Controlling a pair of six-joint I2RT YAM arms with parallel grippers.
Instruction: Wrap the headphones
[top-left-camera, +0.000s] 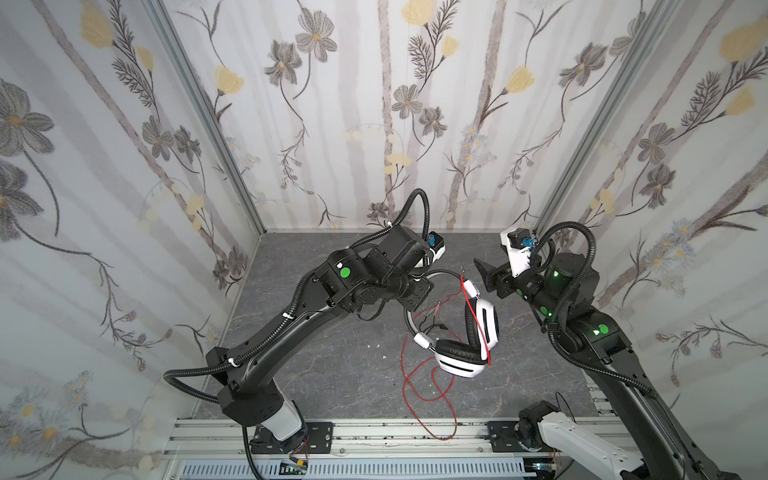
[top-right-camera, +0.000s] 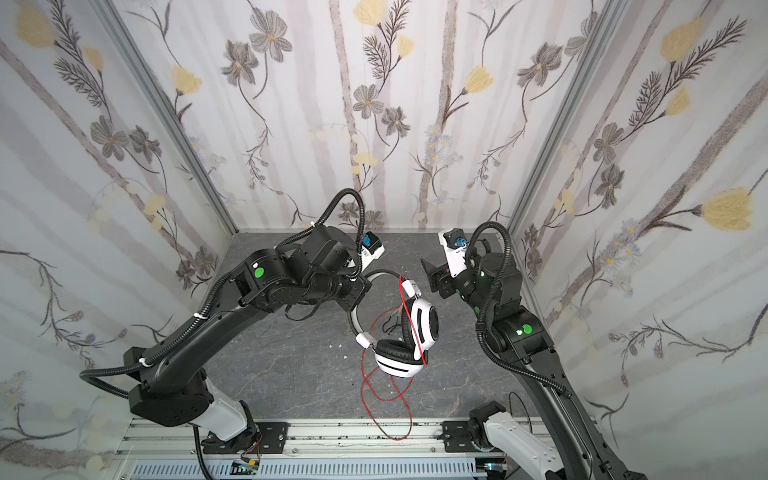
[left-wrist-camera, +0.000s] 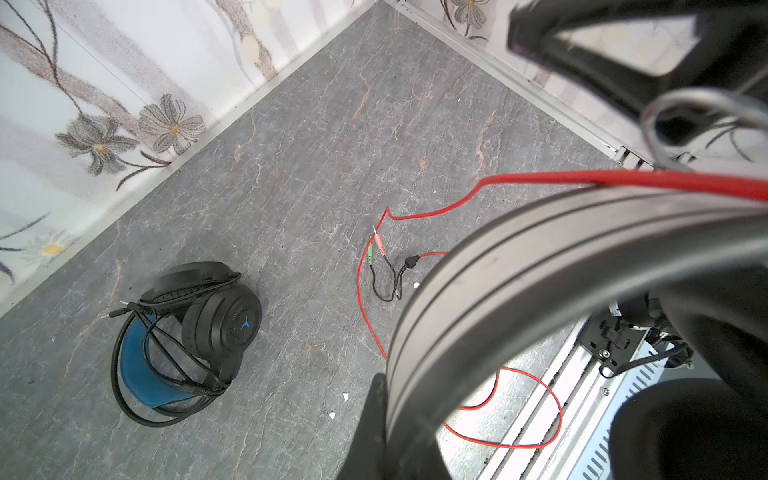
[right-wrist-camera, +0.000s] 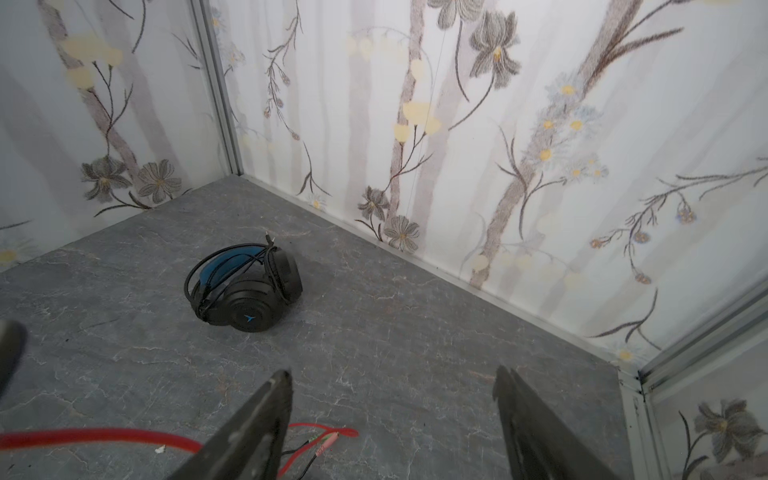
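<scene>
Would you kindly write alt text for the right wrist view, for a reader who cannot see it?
A black over-ear headset with a blue inner headband, its cable wound round it, lies on the grey marbled table. Up close, the jaws of the right gripper stand open and empty beside a red cable and pink and green plugs.

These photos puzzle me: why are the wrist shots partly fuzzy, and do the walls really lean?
Left wrist view: the band of the white headset and the red cable blur close to the lens; the black headset is sharp. Right wrist view: the right pincer looks soft-edged. In both top views the wall posts splay outward, likely wide-lens distortion.
</scene>
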